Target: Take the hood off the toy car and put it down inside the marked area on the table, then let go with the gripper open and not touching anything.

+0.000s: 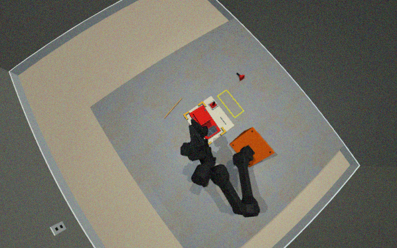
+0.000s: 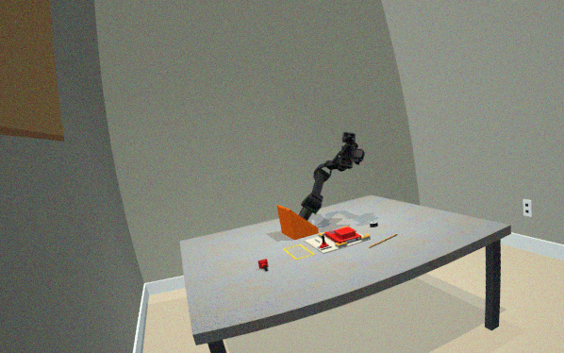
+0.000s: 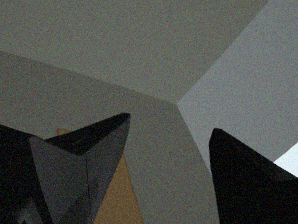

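The red toy car (image 1: 214, 133) (image 2: 332, 238) sits on a cream board (image 1: 227, 123) (image 2: 313, 243) between yellow corner pieces. A raised red block (image 1: 202, 114) (image 2: 345, 231), seemingly the hood, is on the car. The marked area (image 1: 226, 107) (image 2: 290, 254) is a yellow outline on the table beside the board, with nothing inside. My gripper (image 1: 198, 124) (image 3: 171, 129) is open and empty. It is high above the table and points upward; in the top view it overlaps the car's edge. The arm hides part of the car there.
An orange wedge (image 1: 260, 146) (image 2: 294, 225) stands near the arm and board. An upright red and black piece (image 1: 213, 104) (image 2: 323, 243) is on the board. A loose red piece (image 1: 241, 77) (image 2: 263, 264) lies beyond the outline. A thin stick (image 1: 173, 108) (image 2: 384, 241) and a small dark-and-white object (image 2: 373, 225) lie on the table.
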### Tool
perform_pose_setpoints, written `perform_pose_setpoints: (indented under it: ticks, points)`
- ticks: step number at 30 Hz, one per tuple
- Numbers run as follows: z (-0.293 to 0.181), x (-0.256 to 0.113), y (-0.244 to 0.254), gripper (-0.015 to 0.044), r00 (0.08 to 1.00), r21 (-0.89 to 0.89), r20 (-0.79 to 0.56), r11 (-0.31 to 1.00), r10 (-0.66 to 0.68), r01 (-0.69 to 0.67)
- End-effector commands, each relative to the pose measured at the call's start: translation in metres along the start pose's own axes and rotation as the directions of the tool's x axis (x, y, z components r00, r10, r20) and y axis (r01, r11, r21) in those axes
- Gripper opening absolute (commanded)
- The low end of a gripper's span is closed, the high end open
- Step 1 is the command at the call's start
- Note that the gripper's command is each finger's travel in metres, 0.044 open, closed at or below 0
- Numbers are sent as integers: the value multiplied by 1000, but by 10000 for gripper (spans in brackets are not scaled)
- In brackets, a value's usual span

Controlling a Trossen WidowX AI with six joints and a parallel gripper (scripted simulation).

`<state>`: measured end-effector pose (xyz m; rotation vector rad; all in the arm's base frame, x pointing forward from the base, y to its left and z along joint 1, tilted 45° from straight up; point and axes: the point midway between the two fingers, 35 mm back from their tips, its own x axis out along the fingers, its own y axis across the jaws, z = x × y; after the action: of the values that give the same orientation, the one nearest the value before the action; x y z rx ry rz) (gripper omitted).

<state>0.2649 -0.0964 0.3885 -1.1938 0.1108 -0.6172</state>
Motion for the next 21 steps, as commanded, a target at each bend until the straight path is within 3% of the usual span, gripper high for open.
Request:
perform_pose_setpoints:
  ticks: [1, 9, 15, 21]
  points:
    - [0, 1, 2, 246, 1000, 1, 2, 1000, 8, -8]
    - [14, 34, 80, 440, 921, 58, 40, 920, 386, -388]
    - [15, 40, 146, 440, 745, 174, 44, 730, 665, -661]
    - [12, 29, 204, 440, 483, 340, 45, 441, 875, -831]
